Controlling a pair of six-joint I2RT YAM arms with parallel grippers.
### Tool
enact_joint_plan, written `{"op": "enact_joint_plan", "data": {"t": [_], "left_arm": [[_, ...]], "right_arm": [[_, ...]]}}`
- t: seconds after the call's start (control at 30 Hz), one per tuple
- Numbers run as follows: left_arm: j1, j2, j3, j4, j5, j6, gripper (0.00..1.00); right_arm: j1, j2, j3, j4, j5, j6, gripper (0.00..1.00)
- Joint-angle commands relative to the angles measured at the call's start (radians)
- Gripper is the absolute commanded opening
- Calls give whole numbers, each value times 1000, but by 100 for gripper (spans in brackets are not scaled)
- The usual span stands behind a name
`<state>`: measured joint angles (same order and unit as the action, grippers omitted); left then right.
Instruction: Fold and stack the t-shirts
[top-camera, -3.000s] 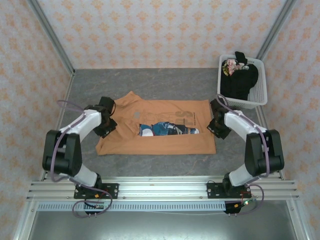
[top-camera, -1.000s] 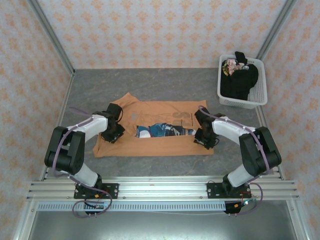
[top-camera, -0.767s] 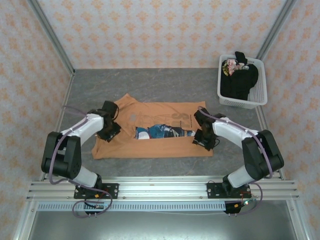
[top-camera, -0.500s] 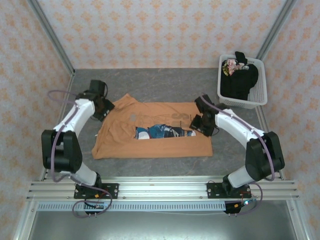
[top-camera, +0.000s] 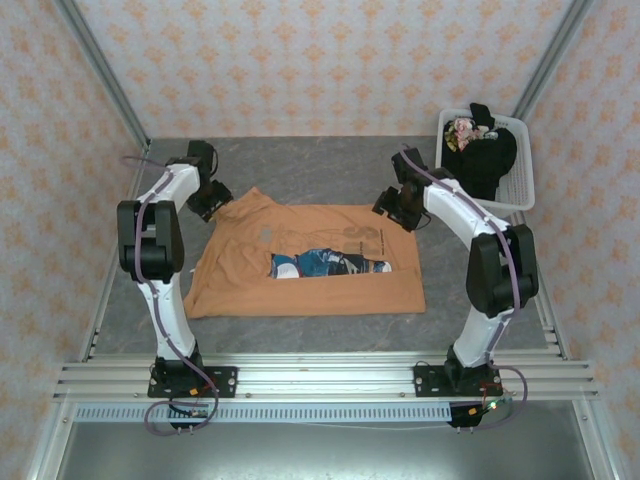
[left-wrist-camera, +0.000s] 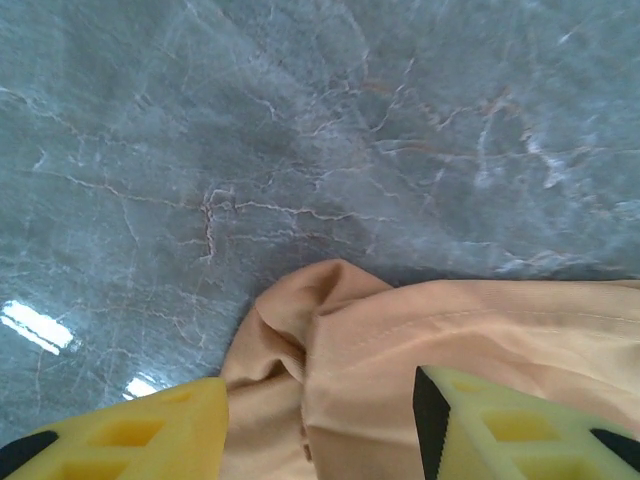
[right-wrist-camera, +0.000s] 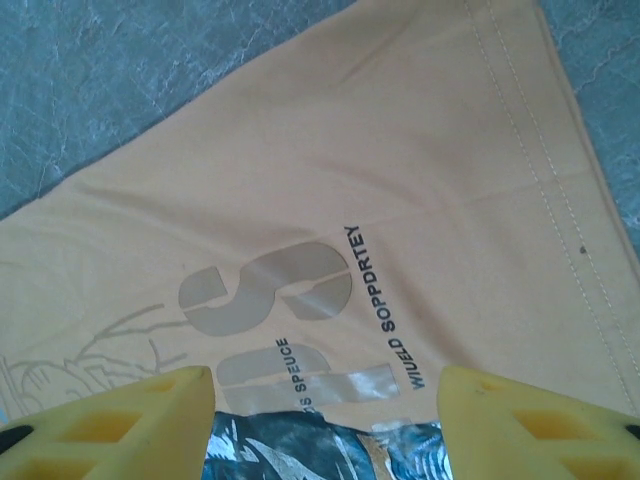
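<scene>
The orange shirt (top-camera: 310, 262) lies flat at the centre of the table (top-camera: 300, 165). The black shirt (top-camera: 485, 160) fills the basket (top-camera: 522, 190) at 1 o'clock. The left gripper (top-camera: 213, 202), jaws apart, is over the orange shirt's 10 o'clock sleeve. The right gripper (top-camera: 393, 208), jaws apart, is over its 2 o'clock corner.

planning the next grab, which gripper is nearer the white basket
Right. The right gripper is just left of the basket; the left gripper is far off at the opposite side.
</scene>
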<state>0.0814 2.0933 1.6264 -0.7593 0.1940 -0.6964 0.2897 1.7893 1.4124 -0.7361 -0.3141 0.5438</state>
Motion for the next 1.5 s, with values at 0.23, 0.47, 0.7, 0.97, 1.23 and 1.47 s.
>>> {"op": "enact_joint_plan", "data": {"t": [0.23,0.47,0.7,0.97,1.23,1.47], "left_arm": [[11,90,130,-38,-54,73,35],[10,103,136,-40,-42,89,26],[9,94,155,-53,-80,102,12],[6,99,220,-86,-82,124,5],[0,97,242,-100,-82,136,6],[-5,133,269,-122,-70,156,13]], "right_arm": [[0,4,4,-10,-3,-3,61],[-3,18,17,-15,4,-2,61],[-4,48,60,-20,3,-1,60],[-4,62,73,-22,2,-2,60],[-15,102,113,-33,37,-6,60],[-24,153,179,-41,34,-3,60]]}}
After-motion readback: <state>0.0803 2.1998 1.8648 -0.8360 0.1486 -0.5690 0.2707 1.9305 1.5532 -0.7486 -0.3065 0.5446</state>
